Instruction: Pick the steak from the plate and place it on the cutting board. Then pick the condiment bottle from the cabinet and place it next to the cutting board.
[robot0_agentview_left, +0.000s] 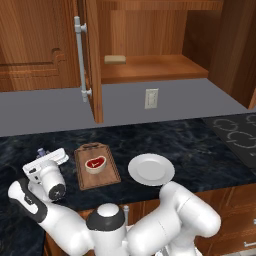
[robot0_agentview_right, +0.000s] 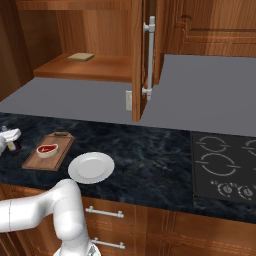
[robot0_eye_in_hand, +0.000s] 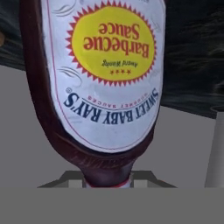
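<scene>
One dark marbled counter (robot0_agentview_left: 200, 145) under open cabinet (robot0_agentview_left: 150, 67).

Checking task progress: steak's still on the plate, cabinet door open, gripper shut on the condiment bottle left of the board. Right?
Not quite: the steak lies on the cutting board, and the plate is bare, as the left base view shows. The rest holds.

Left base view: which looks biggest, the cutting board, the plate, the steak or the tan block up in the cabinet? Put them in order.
1. cutting board, then plate: the board looks clearly bigger.
2. steak and tan block: look alike, and the block sits farther from the camera, so that is unsure.
</scene>
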